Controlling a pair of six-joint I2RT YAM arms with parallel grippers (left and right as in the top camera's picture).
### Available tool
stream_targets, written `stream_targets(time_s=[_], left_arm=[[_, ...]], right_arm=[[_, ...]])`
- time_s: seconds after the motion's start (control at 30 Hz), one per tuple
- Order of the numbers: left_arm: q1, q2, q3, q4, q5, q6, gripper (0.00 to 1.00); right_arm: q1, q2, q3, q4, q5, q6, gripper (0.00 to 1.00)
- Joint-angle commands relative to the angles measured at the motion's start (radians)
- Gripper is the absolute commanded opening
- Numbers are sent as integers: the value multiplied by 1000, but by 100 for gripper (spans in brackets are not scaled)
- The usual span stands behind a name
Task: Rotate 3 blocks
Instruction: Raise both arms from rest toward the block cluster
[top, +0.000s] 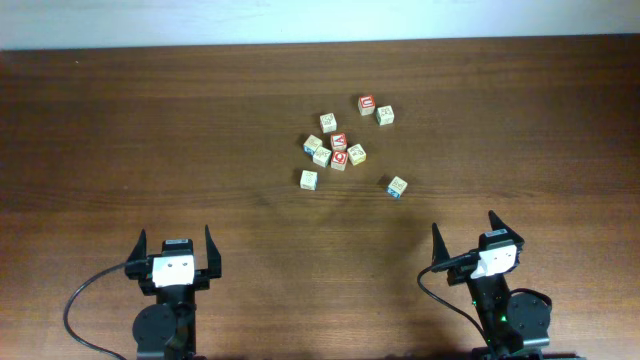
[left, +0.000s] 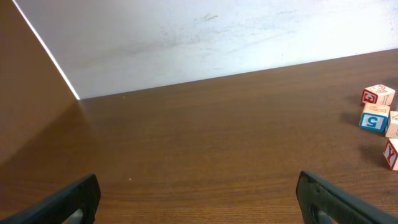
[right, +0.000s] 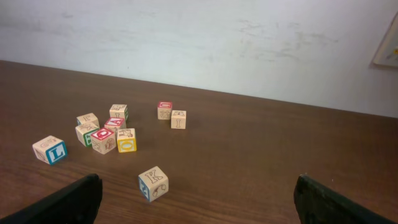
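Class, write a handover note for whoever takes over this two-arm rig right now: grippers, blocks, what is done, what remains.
Left gripper: open, empty, well short of the cubes.
Right gripper: open, empty, likewise.
Small wooden letter cubes: loose cluster midway across the brown wooden table; red-topped cube and cream cube just beyond it; cream cube with a blue face lies nearest the right gripper.
Done: nothing visible; no cube touched.
To do: rotate three blocks.

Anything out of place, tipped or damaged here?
Nothing stands out. The letter blocks lie scattered at mixed angles on the table, flat and seemingly intact; the left gripper and right gripper sit open, clear of them.
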Motion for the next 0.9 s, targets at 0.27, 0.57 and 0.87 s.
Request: stream_targets(time_s=[0.27, 0.57, 0.87], left_arm=[[5, -8, -10, 3, 11, 16, 99], [5, -8, -10, 3, 11, 16, 99], [5, 215, 170, 37, 162, -18, 99]], right_arm=[[7, -5, -3, -10, 13, 5, 99], [7, -5, -3, -8, 12, 6, 99], [4, 99, 223, -43, 1, 7, 99]])
